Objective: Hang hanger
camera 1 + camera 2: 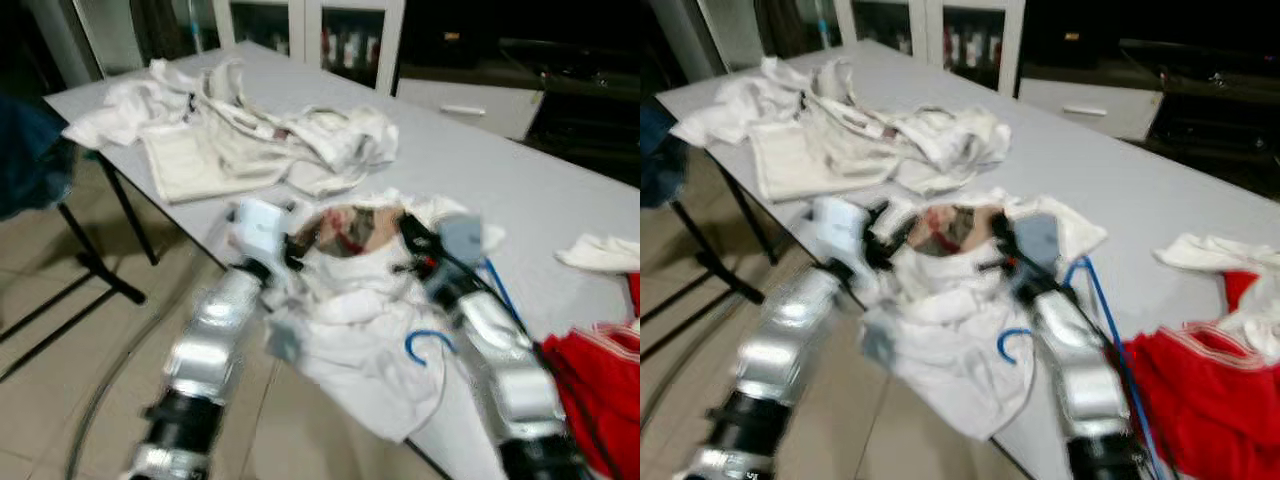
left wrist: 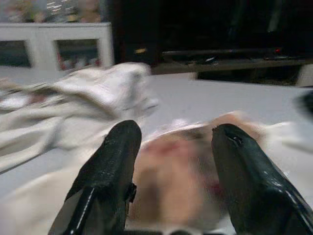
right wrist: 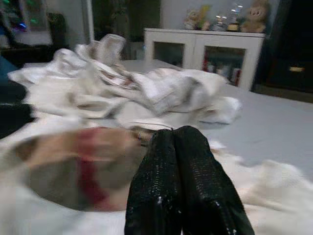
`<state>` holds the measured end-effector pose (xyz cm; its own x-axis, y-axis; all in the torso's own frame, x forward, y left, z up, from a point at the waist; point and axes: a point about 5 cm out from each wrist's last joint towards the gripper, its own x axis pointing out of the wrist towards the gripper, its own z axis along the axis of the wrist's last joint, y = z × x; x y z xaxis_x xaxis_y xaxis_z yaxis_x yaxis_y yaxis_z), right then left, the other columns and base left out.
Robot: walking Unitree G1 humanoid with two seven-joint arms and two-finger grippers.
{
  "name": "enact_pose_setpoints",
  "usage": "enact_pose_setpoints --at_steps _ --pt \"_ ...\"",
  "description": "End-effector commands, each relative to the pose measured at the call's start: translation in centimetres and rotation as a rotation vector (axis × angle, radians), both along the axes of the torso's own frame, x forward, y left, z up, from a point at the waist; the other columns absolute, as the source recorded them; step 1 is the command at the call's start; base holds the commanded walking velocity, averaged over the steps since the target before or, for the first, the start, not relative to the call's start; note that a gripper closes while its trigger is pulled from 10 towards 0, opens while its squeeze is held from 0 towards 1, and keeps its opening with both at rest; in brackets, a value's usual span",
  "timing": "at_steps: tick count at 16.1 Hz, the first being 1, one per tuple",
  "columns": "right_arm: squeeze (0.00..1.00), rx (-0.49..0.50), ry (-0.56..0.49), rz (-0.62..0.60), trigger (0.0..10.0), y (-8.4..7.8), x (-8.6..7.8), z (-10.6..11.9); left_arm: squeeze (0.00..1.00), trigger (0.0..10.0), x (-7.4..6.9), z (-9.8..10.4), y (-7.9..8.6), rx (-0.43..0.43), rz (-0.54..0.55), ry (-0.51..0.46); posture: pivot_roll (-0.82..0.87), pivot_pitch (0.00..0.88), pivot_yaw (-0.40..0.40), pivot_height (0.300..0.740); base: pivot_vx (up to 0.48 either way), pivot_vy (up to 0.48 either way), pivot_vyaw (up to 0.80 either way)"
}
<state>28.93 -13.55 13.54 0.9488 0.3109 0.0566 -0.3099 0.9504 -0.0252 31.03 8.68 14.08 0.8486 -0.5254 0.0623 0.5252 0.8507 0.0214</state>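
Observation:
A white shirt (image 1: 350, 320) with a brown and red print lies bunched at the table's near edge and hangs over it. A blue hanger (image 1: 425, 345) lies beside the shirt, its hook low at the hem and one blue arm (image 1: 1095, 290) running beside my right forearm. My left gripper (image 2: 176, 132) is open at the shirt's left side, with the print between its fingers (image 2: 112, 161). At the shirt's right side my right gripper (image 3: 173, 134) is shut, its fingers pressed together just above the cloth. The views are blurred.
Several white garments (image 1: 250, 130) are piled on the grey table (image 1: 480, 170) at the far left. A red garment (image 1: 600, 390) and a white cloth (image 1: 600, 250) lie at the right. A white cabinet (image 1: 310, 30) stands behind. A dark blue cloth (image 1: 30, 160) hangs left of the table.

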Motion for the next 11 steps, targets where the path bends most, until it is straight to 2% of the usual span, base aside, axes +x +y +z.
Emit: enact_pose_setpoints --at_steps 1,11 --pt "0.0 0.021 -0.016 0.013 10.0 0.55 0.14 0.5 0.0 10.0 0.23 0.3 0.89 0.017 0.024 -0.015 0.04 0.0 -0.002 0.723 0.326 0.0 0.0" --pt "0.0 0.029 -0.021 0.004 10.0 0.77 0.28 0.62 0.0 10.0 0.37 0.31 0.94 0.021 0.024 -0.014 0.04 0.0 0.001 0.723 0.322 0.0 0.0"
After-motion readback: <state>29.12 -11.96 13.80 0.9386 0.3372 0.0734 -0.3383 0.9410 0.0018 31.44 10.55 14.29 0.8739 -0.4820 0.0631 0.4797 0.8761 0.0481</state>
